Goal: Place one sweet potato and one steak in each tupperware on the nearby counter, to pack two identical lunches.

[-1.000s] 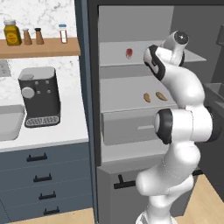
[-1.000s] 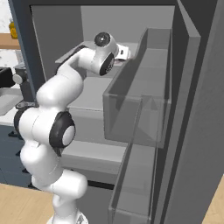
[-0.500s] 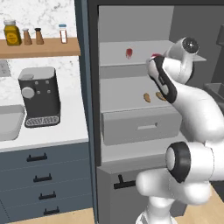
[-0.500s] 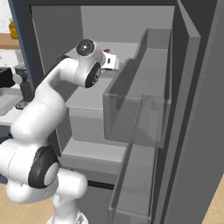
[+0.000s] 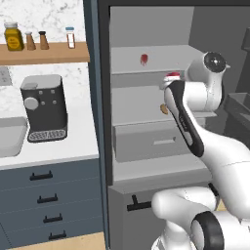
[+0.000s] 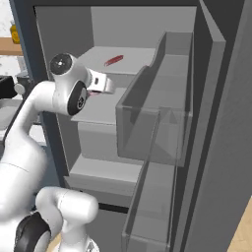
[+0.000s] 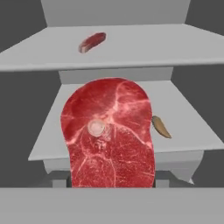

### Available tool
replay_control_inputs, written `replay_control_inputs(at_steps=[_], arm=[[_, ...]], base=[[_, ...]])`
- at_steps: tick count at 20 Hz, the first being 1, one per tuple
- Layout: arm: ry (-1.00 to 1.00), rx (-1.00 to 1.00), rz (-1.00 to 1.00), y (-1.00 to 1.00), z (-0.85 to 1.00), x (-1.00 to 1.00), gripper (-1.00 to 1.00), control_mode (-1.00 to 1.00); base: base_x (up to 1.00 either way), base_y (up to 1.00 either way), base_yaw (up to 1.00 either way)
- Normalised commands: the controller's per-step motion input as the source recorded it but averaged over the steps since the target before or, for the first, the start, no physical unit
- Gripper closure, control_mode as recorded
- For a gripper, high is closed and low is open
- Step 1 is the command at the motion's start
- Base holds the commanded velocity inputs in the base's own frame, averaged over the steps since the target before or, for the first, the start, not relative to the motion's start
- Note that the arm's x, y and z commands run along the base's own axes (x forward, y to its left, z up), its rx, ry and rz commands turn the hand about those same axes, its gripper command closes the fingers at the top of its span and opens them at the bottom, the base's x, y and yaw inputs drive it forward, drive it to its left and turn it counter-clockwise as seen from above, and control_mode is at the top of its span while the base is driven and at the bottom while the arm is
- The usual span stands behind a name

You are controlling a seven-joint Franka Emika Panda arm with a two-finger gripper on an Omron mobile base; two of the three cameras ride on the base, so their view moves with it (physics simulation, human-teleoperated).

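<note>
One raw-red steak [image 7: 109, 131] hangs close in front of the hand camera, above the front of the fridge's middle shelf, and hides the fingertips. My gripper [image 5: 171, 80] [image 6: 106, 84] is shut on this steak just in front of the open fridge. A second steak [image 5: 143, 59] [image 6: 113, 60] [image 7: 92, 42] lies on the upper shelf. A sweet potato [image 7: 161, 127] [image 5: 164, 108] lies on the middle shelf, to the right of the held steak. A light-grey tupperware [image 5: 10, 139] sits on the white counter [image 5: 53, 149], cut off by the left edge.
The fridge door [image 6: 162, 147] with its clear bins stands open on the right. A black coffee machine [image 5: 44, 107] stands on the counter beside the fridge wall. Jars line a wooden shelf [image 5: 44, 51] above. A grey drawer [image 5: 146, 141] sits under the middle shelf.
The hand has drawn back out of the fridge and a little lower, carrying the steak with it. The forearm has drawn back and down, away from the shelves. The jaws kept their width.
</note>
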Motion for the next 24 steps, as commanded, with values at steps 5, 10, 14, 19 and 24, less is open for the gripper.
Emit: replay_control_inputs(at_steps=[5,10,14,19,24], arm=[[0.03,0.00,0.00,0.06,-0.27,-1.00,1.00,-1.00],[0.01,0.00,0.00,0.12,-0.44,-1.00,1.00,-1.00],[0.03,0.00,0.01,0.03,-0.43,-0.75,1.00,-1.00],[0.00,0.00,0.00,0.01,-0.09,-0.07,1.00,-1.00],[0.00,0.00,0.00,0.00,0.00,0.00,1.00,-1.00]], base=[[0.00,0.00,0.00],[0.00,0.00,0.00],[0.00,0.00,0.00],[0.00,0.00,0.00],[0.00,0.00,0.00]])
